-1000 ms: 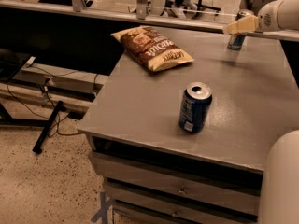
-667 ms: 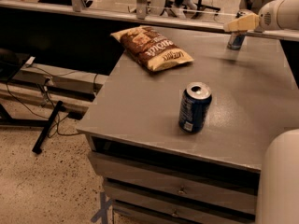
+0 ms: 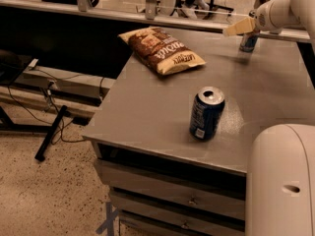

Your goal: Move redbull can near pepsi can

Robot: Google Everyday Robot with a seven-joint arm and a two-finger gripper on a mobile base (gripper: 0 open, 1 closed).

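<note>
Near foreground, right: the robot's white housing (image 3: 280,181). On the grey worktop (image 3: 147,107), the pepsi can (image 3: 206,113) stands upright close to the front edge. Farther back lies a brown chip bag (image 3: 162,49). At the far right corner the redbull can (image 3: 248,42) stands upright, well apart from the pepsi can; the gripper (image 3: 241,27) sits at its top, and whether the jaws are open or closed cannot be told. Risk: the slim can is likely to tip if gripped high or off-centre, and may roll off the nearby far edge.
</note>
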